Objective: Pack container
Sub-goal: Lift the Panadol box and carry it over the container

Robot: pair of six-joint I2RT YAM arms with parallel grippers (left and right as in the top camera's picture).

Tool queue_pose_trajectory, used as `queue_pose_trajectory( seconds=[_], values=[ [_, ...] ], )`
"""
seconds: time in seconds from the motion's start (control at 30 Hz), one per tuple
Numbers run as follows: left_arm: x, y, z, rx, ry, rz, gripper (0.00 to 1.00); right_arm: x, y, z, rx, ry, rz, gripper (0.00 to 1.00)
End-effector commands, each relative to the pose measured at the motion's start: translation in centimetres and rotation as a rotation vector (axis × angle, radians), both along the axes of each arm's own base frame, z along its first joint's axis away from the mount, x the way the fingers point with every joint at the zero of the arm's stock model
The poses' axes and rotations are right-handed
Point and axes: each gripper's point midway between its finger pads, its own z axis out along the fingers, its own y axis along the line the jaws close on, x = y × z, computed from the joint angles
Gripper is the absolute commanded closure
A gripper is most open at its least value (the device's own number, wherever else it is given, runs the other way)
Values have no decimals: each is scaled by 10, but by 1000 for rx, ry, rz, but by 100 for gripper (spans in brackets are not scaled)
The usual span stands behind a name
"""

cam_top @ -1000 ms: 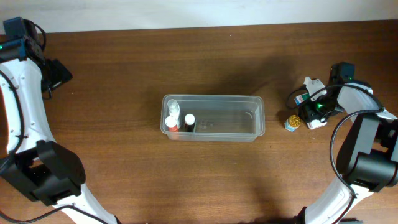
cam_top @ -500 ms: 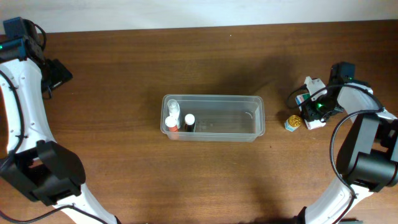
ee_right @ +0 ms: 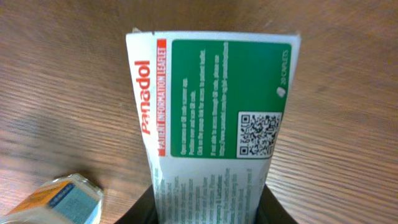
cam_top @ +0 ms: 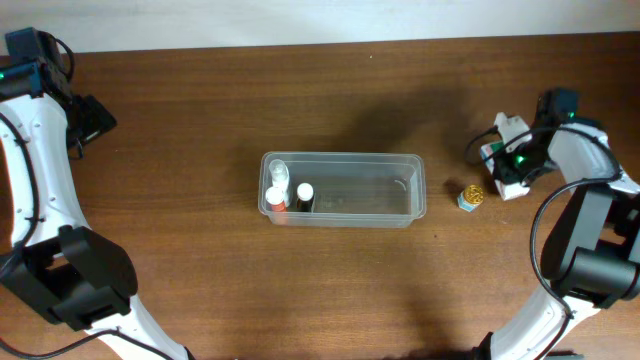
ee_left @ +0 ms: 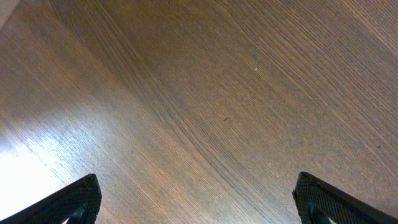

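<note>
The container (cam_top: 372, 190) is a clear rectangular tub at the table's middle, with three small bottles (cam_top: 279, 177) standing in its left end. At the far right, my right gripper (cam_top: 510, 166) is shut on a green-and-white Panadol carton box (cam_top: 497, 147). In the right wrist view the carton box (ee_right: 214, 112) fills the middle, and my right gripper (ee_right: 208, 205) has a dark jaw against each of its sides. My left gripper (cam_top: 95, 118) sits at the far left, away from everything. In the left wrist view my left gripper (ee_left: 199, 202) is open over bare wood.
A small jar with a gold lid (cam_top: 471, 196) stands between the tub and the right gripper. In the right wrist view, that small jar (ee_right: 59, 200) shows at the lower left, just beside the carton. The table's back edge runs along the top.
My right gripper has closed on the carton and shifted with it a little back and right, away from the gold-lidded jar. The left arm has not moved.
</note>
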Motion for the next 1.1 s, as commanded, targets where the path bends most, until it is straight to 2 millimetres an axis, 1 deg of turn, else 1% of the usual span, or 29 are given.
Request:
queue_pose_trajectory(
  seconds=[0.0,0.07,0.1,0.13,0.2,0.27,0.33,0.4,0.47,0.6,0.7,0.77,0.83,0.87,0.97,1.07],
  values=[
    [1,3,2,8,-3,4,1,27,-8,50,-31,-92,-1,74],
    [1,3,2,8,-3,4,1,35,-3,74,-20,-112,13,74],
    [1,3,2,8,-3,4,1,39,3,88,-3,-127,25,74],
    [1,3,2,8,-3,4,1,42,8,97,14,-140,35,74],
    [1,3,2,8,-3,4,1,50,27,125,68,-183,72,74],
    [1,3,2,8,-3,4,1,55,41,145,98,-211,103,75],
    [1,3,2,8,-3,4,1,56,61,164,121,-232,161,75],
    [1,3,2,8,-3,4,1,55,85,178,142,-251,249,75],
    [1,3,2,8,-3,4,1,52,107,187,154,-264,330,75],
    [1,3,2,8,-3,4,1,37,158,196,188,-258,508,75],
    [1,3,2,8,-3,4,1,20,195,192,200,-213,655,75],
    [1,3,2,8,-3,4,1,9,213,190,197,-185,741,75],
    [1,3,2,8,-3,4,1,-9,248,187,198,-153,886,75],
    [1,3,2,8,-3,4,1,-13,258,186,199,-149,923,75],
    [1,3,2,8,-3,4,1,-25,279,180,181,-126,1011,75],
    [1,3,2,8,-3,4,1,-36,288,166,135,-71,1056,75]
  ],
)
